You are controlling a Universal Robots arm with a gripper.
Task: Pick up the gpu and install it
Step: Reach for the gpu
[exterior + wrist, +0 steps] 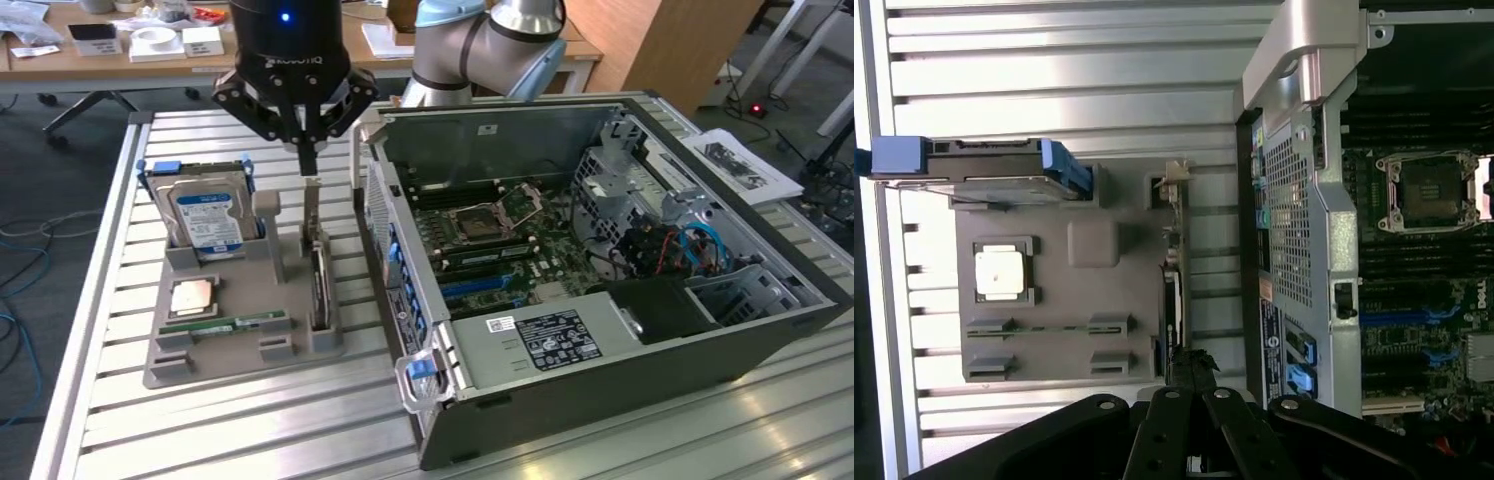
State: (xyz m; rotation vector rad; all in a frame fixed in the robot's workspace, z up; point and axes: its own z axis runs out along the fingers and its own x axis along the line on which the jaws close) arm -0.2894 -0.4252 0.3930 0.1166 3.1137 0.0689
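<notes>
End effector (307,168) hangs with fingers pressed together, pinching nothing I can make out, just above the gpu (318,275). The card stands on edge at the grey tray's (227,370) 3 o'clock side. It looks thin, stiff, light and fragile, so I'd pinch its top edge.

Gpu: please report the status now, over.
Gripper shut, just above gpu. Gpu on edge in grey holder. Open case close beside.
</notes>
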